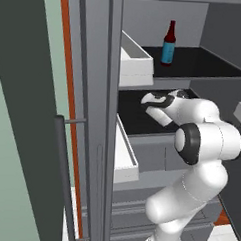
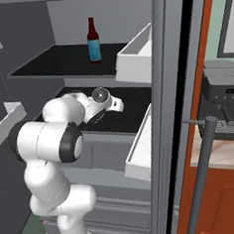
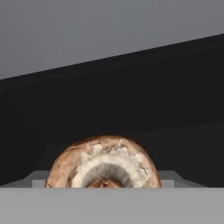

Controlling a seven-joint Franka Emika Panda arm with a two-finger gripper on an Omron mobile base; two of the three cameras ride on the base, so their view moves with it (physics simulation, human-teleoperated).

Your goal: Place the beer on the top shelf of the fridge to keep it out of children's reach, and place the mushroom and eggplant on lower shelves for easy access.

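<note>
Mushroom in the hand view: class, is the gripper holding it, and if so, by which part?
It cannot be told. The mushroom sits right at the gripper, over the lower shelf, but the fingertips and any contact are hidden.

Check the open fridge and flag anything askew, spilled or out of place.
Nothing stands out. The beer stands upright on the top shelf, with no spill around it. On the shelf below, the mushroom sits right in front of the end effector. The white door bins look level.
</note>
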